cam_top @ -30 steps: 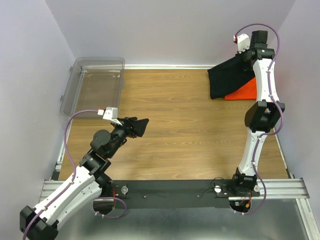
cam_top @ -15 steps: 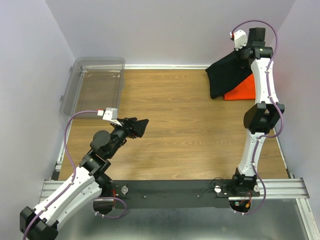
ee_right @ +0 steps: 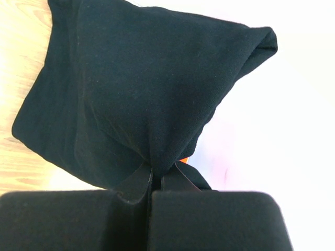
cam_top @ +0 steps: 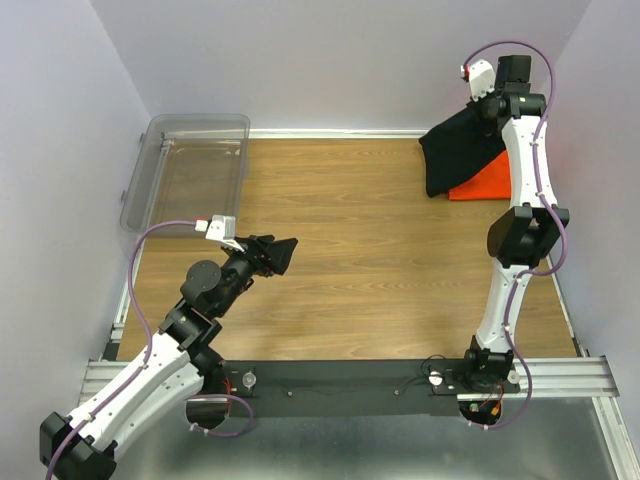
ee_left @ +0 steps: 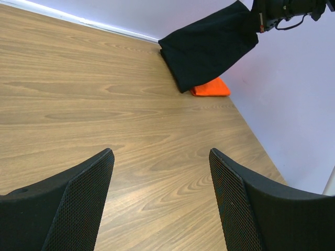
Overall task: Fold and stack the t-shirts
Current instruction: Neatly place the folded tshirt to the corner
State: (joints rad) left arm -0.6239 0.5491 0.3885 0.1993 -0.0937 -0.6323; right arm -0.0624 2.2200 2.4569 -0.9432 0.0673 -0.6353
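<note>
From above, at the upper right of the frame, the right gripper (cam_top: pixel 478 100) holds part of a large, soft black t-shirt (cam_top: pixel 455 155) up off the brown wooden table (cam_top: pixel 370 250). The cloth drapes down into the far right corner. A bright orange t-shirt (cam_top: pixel 482 186) lies beneath it, partly covered. The left gripper (cam_top: pixel 280 255) hovers at centre left over bare wood, well apart from both shirts. A clear, rectangular plastic bin (cam_top: pixel 200 120) sits at upper left.

In the left wrist view, the mesh-faced fingers (ee_left: pixel 84 204) at the bottom of the frame are spread wide with nothing between them. At upper right the black t-shirt (ee_left: pixel 209 47) hangs as a slanted sheet, and the orange t-shirt (ee_left: pixel 210 89) peeks out at its lower edge.

In the right wrist view, the jaws at bottom centre are clamped tight on a gathered pinch of black fabric (ee_right: pixel 141 89). The cloth fans out above them over the left and middle of the frame.

The shirt looks light and limp and will not hold a shape. A single pinch bunches it, so spreading it flat probably needs a second hold at a hem or shoulder corner. The orange shirt could drag along underneath.
</note>
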